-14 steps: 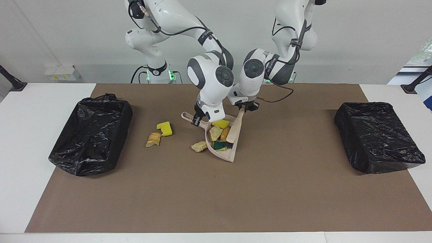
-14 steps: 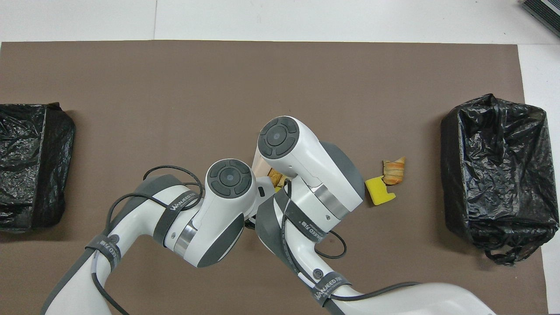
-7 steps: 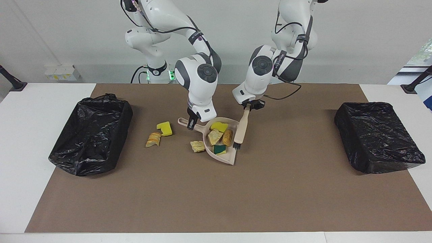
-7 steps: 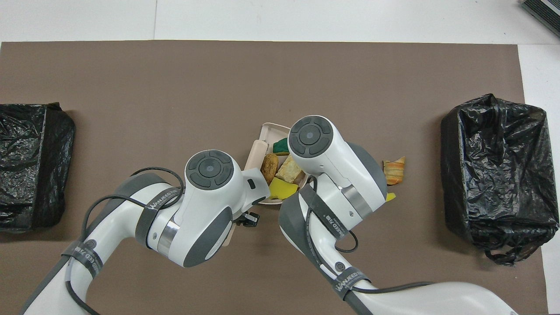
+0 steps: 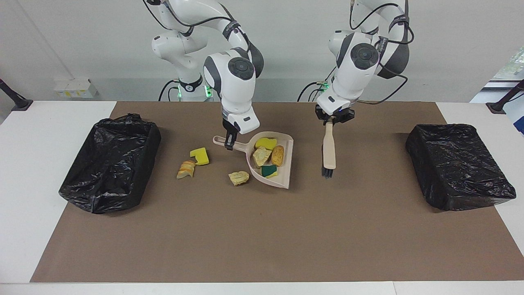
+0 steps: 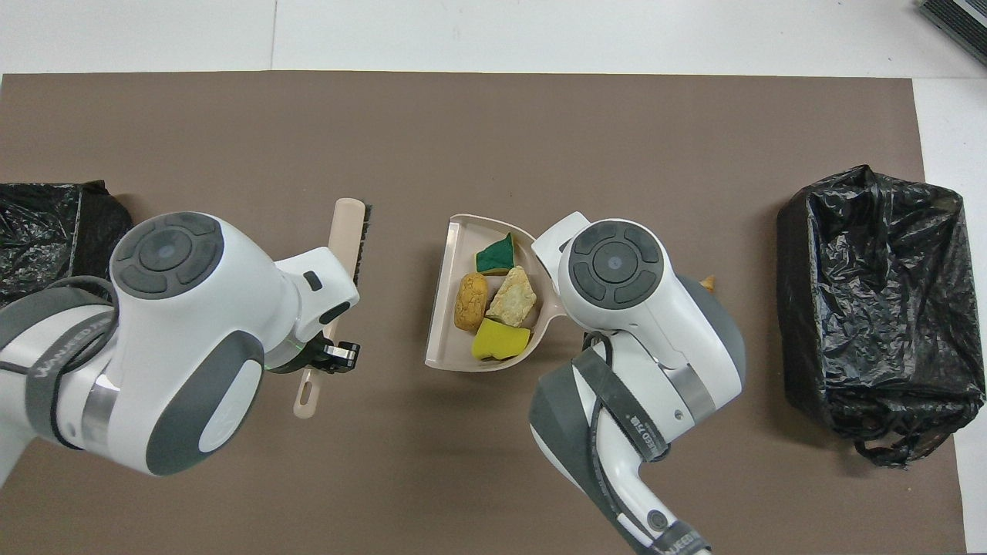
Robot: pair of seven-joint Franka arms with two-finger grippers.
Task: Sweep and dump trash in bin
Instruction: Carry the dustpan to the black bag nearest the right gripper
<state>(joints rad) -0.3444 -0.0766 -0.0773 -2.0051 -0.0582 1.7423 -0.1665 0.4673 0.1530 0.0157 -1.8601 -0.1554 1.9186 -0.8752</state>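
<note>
Seven pieces of trash are on the brown mat (image 5: 262, 237). Four of them lie in the beige dustpan (image 5: 286, 164): one yellow sponge chunk (image 5: 266, 143), one beige bread-like lump (image 5: 261, 156), one orange-brown croquette (image 5: 278, 155) and one green-and-yellow sponge piece (image 5: 269, 171). The other three lie on the mat outside the pan. One beige lump (image 5: 239, 177) is just beside the pan's edge, toward the right arm's end of the table. One notched yellow sponge (image 5: 199, 156) and one tan striped lump (image 5: 186, 169) touch each other, between the pan and a bin.

There are two bins lined with black bags, one at each end of the table. One bin (image 5: 110, 164) is at the right arm's end and the other bin (image 5: 458, 166) is at the left arm's end. No trash can be seen inside them.

The right gripper (image 5: 229, 144) comes down steeply from a bent wrist and is closed on the handle of the dustpan, at the side nearer to the robots. The pan looks slightly raised off the mat.

The left gripper (image 5: 330, 121) is over the mat, between the pan and the bin at its own end. It points down and is closed on the top of the one beige brush (image 5: 328, 149), which is held nearly level, with the dark bristles well above the mat.
</note>
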